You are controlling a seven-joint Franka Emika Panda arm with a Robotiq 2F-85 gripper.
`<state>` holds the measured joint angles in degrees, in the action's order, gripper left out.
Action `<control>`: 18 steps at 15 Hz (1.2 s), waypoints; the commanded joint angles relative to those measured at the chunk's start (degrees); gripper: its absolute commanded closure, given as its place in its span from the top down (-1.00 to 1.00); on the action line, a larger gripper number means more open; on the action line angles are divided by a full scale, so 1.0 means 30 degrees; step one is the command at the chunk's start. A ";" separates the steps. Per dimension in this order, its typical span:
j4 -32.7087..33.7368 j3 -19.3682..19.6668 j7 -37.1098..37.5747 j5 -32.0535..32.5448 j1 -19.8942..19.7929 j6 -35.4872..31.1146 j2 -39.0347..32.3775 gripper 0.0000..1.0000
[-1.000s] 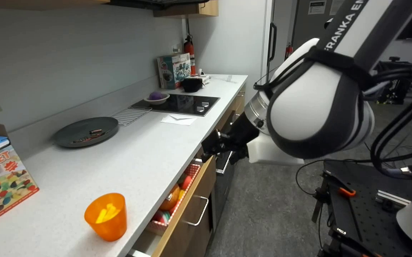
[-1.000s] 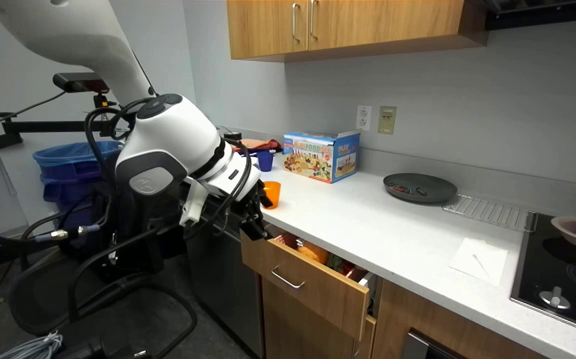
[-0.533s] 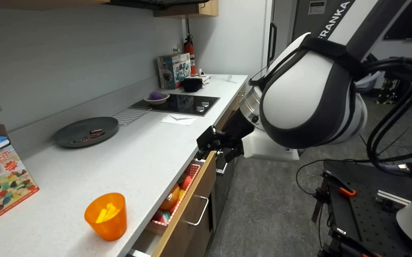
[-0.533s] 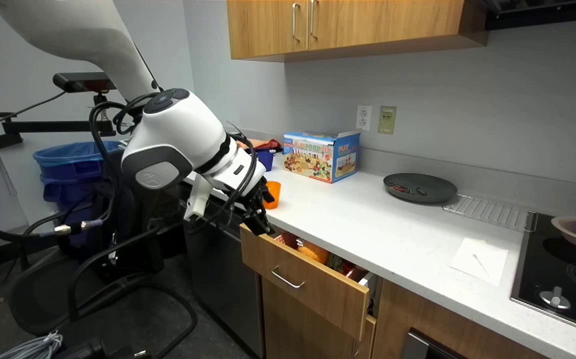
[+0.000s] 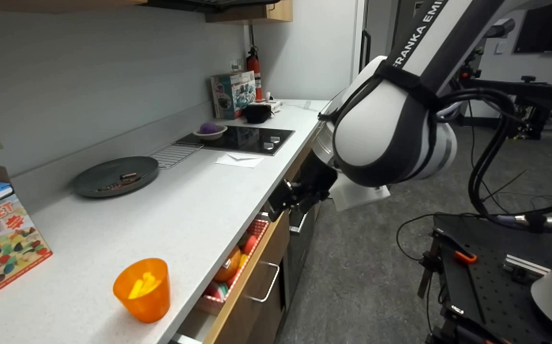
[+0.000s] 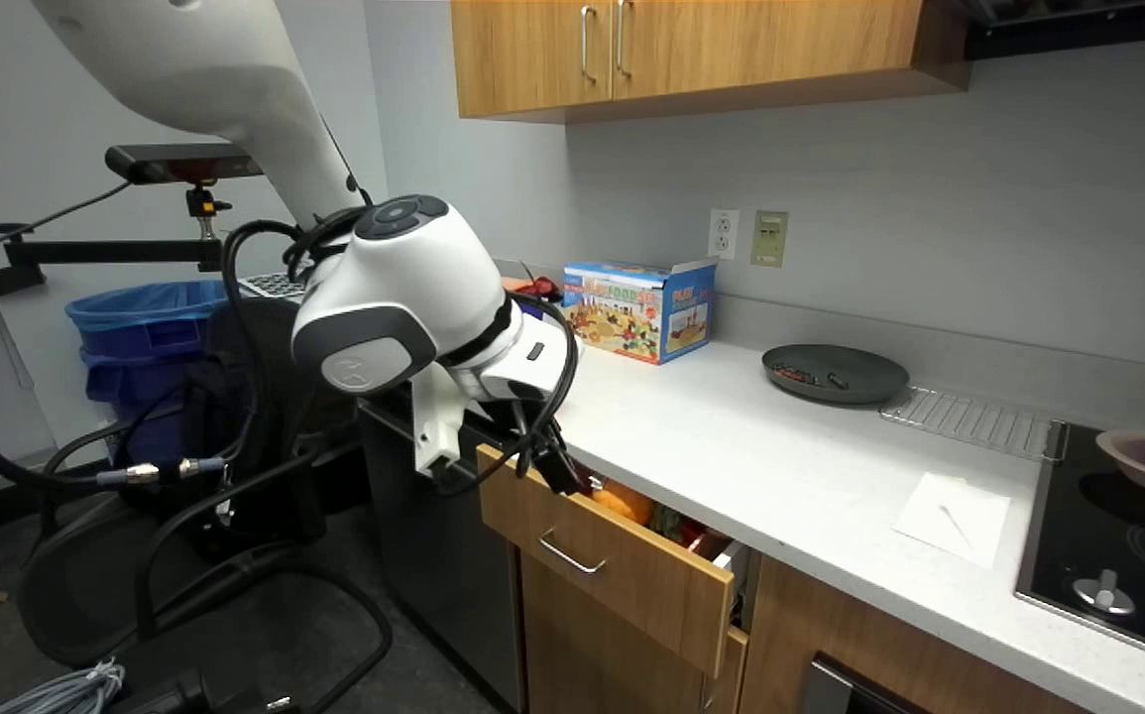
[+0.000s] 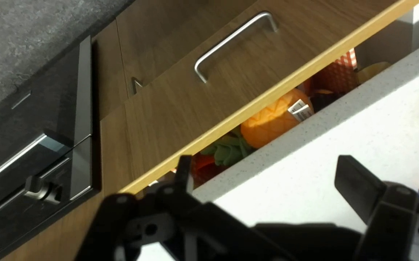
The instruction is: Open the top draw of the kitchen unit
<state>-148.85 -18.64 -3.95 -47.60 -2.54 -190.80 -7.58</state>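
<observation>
Gripper (image 7: pixel 263 163): spread wide, pinching nothing.
Draw rim (image 7: pixel 267 95): nearby; dipping too low, I could knock it and undo the opening.
Toy (image 7: pixel 272 119): orange, rounded, crosshatched.
Top draw (image 7: pixel 238 72): partly open, jutting out below the speckled white countertop (image 7: pixel 289 185); flat, brown-grained wood.
Handle (image 7: pixel 230 40): slim, bent silver bar.

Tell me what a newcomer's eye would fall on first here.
Most likely the robot arm, white and black and looming large in both exterior views, its gripper open near the top drawer. That drawer probably comes next, standing partly out under the white countertop, with an orange pineapple-like item showing inside. Then perhaps the bright orange cup holding yellow pieces, near the countertop's front edge.
</observation>
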 commanded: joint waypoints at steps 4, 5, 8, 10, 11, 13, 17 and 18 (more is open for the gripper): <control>0.0389 0.2512 -0.0123 0.4560 0.0705 0.2206 -0.0110 1.00; 0.0534 0.2796 -0.0123 0.4908 0.0914 0.2307 -0.0184 1.00; 0.0663 0.2987 -0.0123 0.5074 0.1240 0.2336 -0.0301 1.00; 0.0559 0.3545 -0.0388 0.5740 0.1547 0.2443 -0.0421 1.00; 0.0514 0.4255 -0.0442 0.6430 0.1983 0.2298 -0.0754 1.00; 0.0508 0.4807 0.0886 0.9135 0.1875 0.2216 -0.1260 1.00; 0.1520 0.8037 0.0131 1.0745 0.4335 0.2318 -0.2180 1.00; 0.1836 0.8794 0.0183 1.1123 0.4975 0.2341 -0.2336 1.00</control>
<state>-146.40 1.12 -3.07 -17.45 6.50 -183.84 -12.59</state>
